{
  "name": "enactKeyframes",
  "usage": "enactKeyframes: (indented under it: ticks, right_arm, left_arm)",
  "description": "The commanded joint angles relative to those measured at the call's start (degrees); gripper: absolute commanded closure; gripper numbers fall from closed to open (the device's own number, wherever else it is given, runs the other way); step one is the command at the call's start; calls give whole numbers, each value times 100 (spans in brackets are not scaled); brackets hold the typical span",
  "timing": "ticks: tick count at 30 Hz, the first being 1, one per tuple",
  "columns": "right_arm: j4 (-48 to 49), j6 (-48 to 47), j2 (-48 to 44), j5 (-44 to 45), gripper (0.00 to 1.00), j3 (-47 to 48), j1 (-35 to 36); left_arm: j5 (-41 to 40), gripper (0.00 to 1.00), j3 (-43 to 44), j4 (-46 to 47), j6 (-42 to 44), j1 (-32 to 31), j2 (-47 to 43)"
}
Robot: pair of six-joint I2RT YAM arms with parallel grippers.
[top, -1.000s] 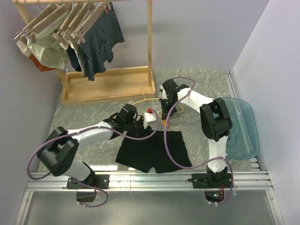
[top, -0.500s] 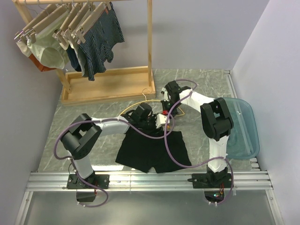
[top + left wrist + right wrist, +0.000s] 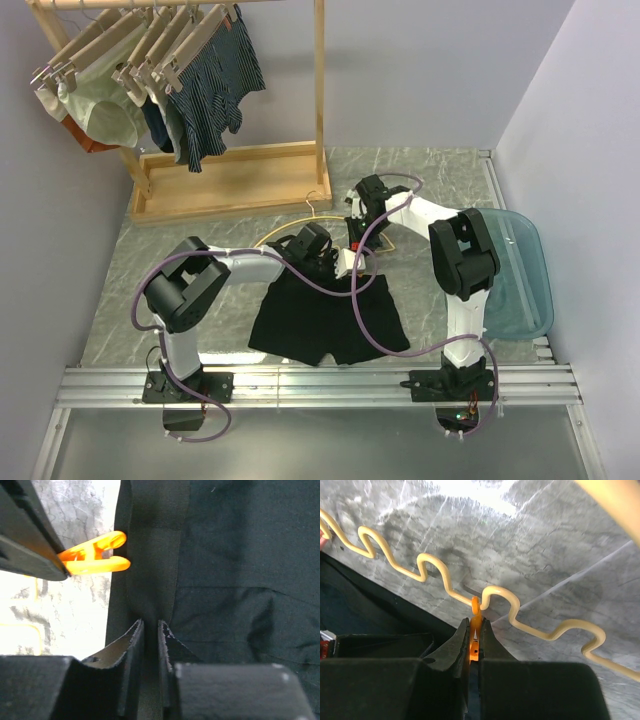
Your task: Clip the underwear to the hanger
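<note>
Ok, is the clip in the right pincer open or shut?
Shut. The clip shows two orange handles standing apart, beside the underwear waistband, not yet on it.

Looks like a robotics lab test cell to me, not anybody's home. The left arm [image 3: 185, 292] and right arm [image 3: 462, 262] are bolted to aluminium rails [image 3: 320, 384] along the near edge of a marble-look tabletop [image 3: 180, 238], boxed in by bare lilac walls [image 3: 430, 70]. A wooden clothes rack [image 3: 320, 100] stands in the far left corner.
</note>
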Motion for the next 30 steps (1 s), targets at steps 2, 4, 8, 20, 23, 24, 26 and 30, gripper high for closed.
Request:
enactKeyframes:
  ticks: [2,4,8,20,23,24,26,30]
  right_arm:
    - [42,-86,-362,-210,100,-57,-61]
    - [33,-69,-388,-272,100,-57,-61]
    - [-20,-104,-432,-377,100,-13,-149]
    - [15,-157,-397,-263,100,-31,-255]
    - [6,-183,-397,-298,100,-22,-254]
    - [-11,-192,-397,-316,100,-22,-255]
    - [-38,-209,-397,-334,100,-22,-255]
    - [-73,-244,-414,-430,100,-39,-246]
  left_arm:
    - [-135,80,-25,-421,23,21,-101]
    - [-143,80,36,-465,14,29,-84]
    - [-100,80,115,-588,5,38,-75]
    - [-161,84,256,-914,-21,73,-101]
    - [-161,84,256,-966,-39,100,-128]
    - [-170,84,274,-984,-30,117,-136]
    - [-179,84,283,-1019,-57,135,-136]
    - [-213,85,344,-1081,-92,188,-119]
